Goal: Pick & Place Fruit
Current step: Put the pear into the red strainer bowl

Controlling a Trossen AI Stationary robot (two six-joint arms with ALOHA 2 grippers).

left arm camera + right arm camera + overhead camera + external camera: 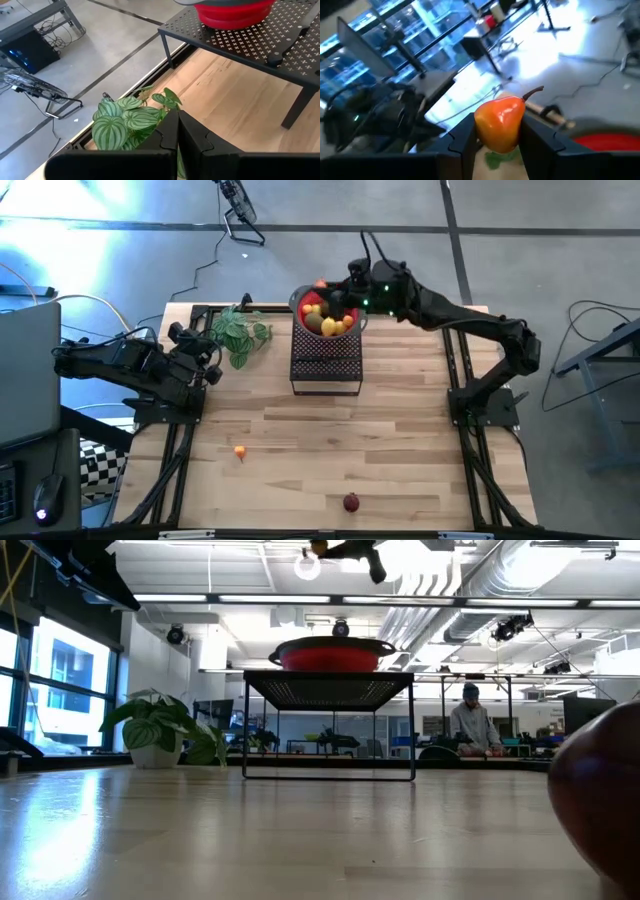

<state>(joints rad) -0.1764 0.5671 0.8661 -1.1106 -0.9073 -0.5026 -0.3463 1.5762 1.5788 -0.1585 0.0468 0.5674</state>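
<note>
**Right gripper holds a pear above the red bowl**

Overhead, the right arm reaches across the wooden table (400, 440) to the red bowl (302, 301), which sits on a black mesh stand (325, 362) near the far edge. Its gripper (352, 285) hangs over the bowl's rim. The bowl is piled with fruit (328, 320), yellow, orange and olive pieces together. Two pieces lie loose on the table: a small orange one (240, 451) toward the left, and a dark red ball (351, 502) close to the near edge, well apart from the stand. The left arm waits at the table's left side, its gripper (207, 352) just beside a leafy plant (238, 335).

Seen level with the table, the bowl (331, 653) rests on top of the stand (328, 690), the plant (160, 726) stands to the left, and the dark red ball (600, 795) fills the right edge up close. A person (472, 724) stands in the room far behind.

From the left wrist, that arm's two fingers (187, 137) are pressed together with nothing between them, above the striped leaves (122, 120), with the stand (240, 42) and bowl (235, 11) beyond.

From the right wrist, the fingers (462, 140) clamp an orange-yellow pear (500, 122) with a curved stem, held upright, and a strip of the bowl's red rim (605, 141) shows nearby.
</note>
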